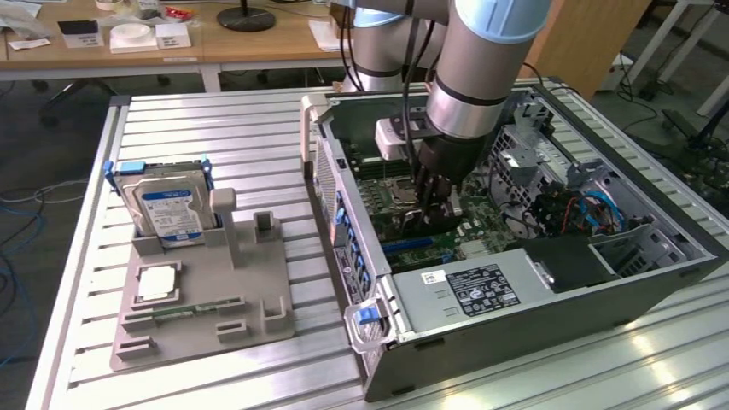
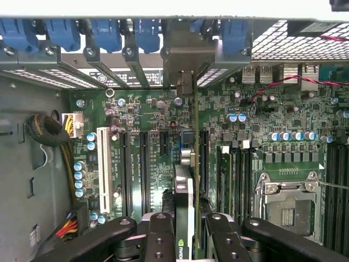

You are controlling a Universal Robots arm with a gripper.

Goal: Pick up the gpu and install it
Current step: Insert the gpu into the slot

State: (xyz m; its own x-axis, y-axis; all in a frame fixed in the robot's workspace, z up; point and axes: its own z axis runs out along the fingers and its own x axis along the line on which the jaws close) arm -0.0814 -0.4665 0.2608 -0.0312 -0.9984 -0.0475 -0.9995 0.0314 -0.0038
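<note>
Bright, even overhead room light fills the exterior view. The ribbed metal worktop [image 1: 194,128] shines pale, with white glare patches at the frame's lower right. The computer case [image 1: 672,265] interior lies shaded beneath the arm [image 1: 479,60]. In the wrist view the motherboard [image 2: 136,114] is evenly lit and the case rim is blown white, while the tool [image 2: 188,224] and the clamped gpu [image 2: 184,202] look dark.
</note>
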